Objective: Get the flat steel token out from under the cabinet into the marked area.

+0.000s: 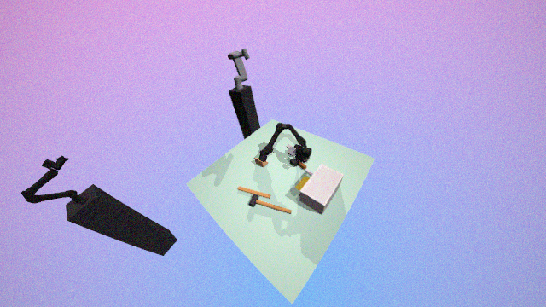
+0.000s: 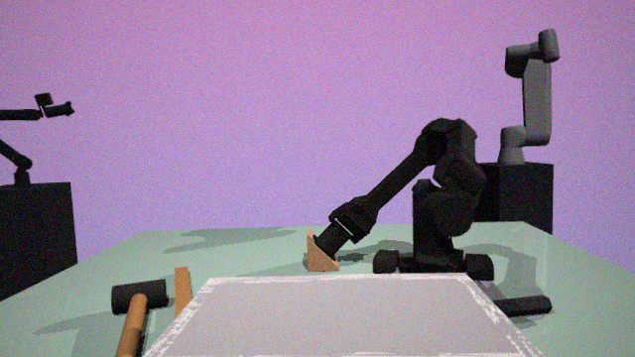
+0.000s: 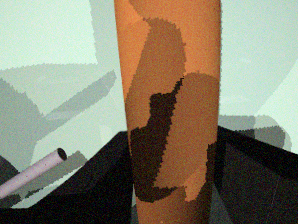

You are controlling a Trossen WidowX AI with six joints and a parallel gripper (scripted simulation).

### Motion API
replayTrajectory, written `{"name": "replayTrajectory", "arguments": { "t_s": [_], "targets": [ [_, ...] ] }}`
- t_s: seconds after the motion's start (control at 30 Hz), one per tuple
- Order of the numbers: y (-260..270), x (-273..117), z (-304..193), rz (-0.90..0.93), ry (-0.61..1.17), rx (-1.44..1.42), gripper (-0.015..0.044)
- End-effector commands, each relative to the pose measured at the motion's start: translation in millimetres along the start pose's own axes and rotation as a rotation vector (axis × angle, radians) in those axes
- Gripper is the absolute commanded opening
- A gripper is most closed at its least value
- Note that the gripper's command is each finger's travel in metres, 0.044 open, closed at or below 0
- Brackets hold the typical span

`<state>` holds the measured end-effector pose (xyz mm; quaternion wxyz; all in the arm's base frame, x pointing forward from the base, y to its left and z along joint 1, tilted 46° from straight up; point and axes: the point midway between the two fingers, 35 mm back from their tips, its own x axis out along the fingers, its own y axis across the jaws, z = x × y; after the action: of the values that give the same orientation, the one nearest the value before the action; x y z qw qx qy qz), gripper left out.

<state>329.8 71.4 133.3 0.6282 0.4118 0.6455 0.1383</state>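
My gripper is shut on the orange handle of a tool, in front of the cabinet. The tool's thin grey shaft runs from the handle to the cabinet's near edge; its far end is hidden. The cabinet is a white-topped box with dark sides. The yellow marked area lies along its front side, partly hidden by the box. In the exterior view the fingers are hidden behind the cabinet. The token and the vent slots cannot be made out in any view.
A hammer with a black head and a wooden stick lie left of the cabinet. A black cylinder lies beyond its right side. A pinkish rod shows left of the handle. A wooden wedge stands at the arm's base.
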Motion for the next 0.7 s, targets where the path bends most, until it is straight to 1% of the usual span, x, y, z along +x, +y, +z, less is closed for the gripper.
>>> {"name": "replayTrajectory", "arguments": {
  "t_s": [0.0,0.67],
  "targets": [
    [-1,0,6,0.0,-0.001,0.0,0.0],
    [-1,0,30,0.0,-0.002,-0.001,0.0]
  ]
}}
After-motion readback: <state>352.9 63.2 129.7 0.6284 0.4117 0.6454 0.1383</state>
